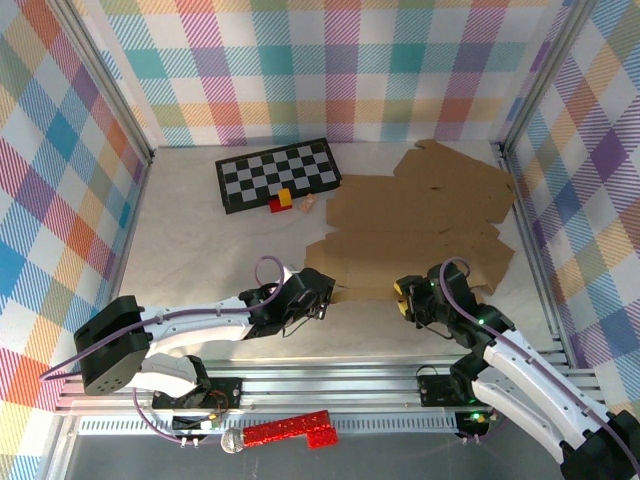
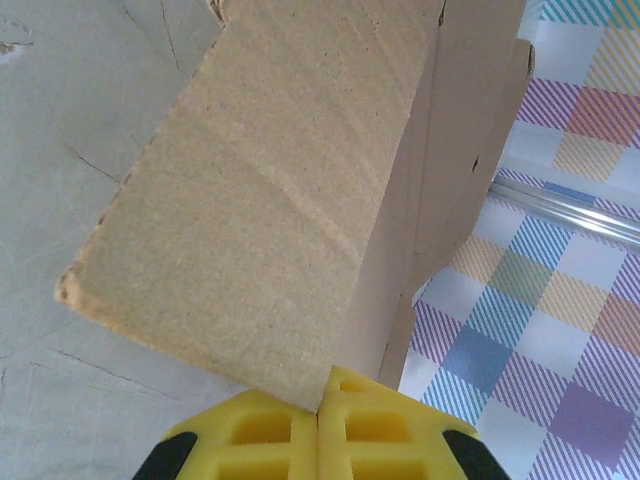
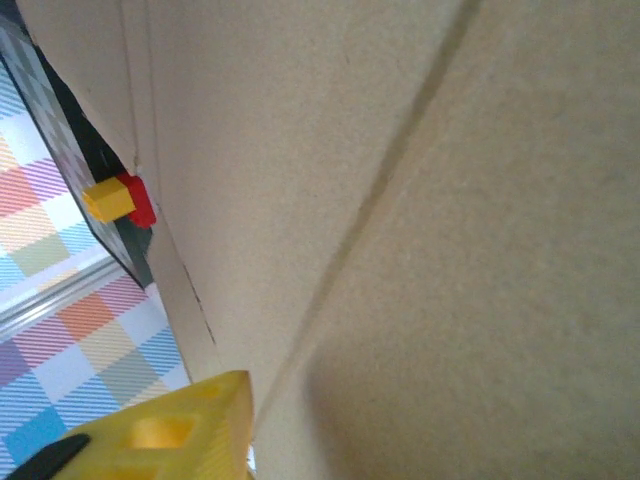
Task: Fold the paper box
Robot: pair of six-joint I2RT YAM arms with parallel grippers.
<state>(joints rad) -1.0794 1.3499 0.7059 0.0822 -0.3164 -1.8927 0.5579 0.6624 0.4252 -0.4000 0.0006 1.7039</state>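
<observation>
The flat cardboard box blank (image 1: 420,225) is lying unfolded on the table (image 1: 200,260), filling the 1 to 3 o'clock part of the top view, with its near edge right at both grippers.

Left gripper (image 2: 318,425) is at the blank's 7 o'clock corner. On its wrist cam the 2 yellow pads (image 2: 255,440) are squeezed together with the corner of a raised flap running into the seam between them, so it's clamped on the cardboard. That flap is tilted up off the table.

Right gripper (image 1: 403,293) sits at the blank's 6 o'clock edge. Its wrist cam is basically wall-to-wall cardboard with 1 yellow fingertip (image 3: 170,430) poking in at the bottom (can't tell if it's wide, narrow or holding anything).

At 9 o'clock from the blank, just beside it, there's a black and white checkerboard (image 1: 278,172). A red block and yellow block (image 1: 283,200) touch each other at its 6 o'clock edge.
</observation>
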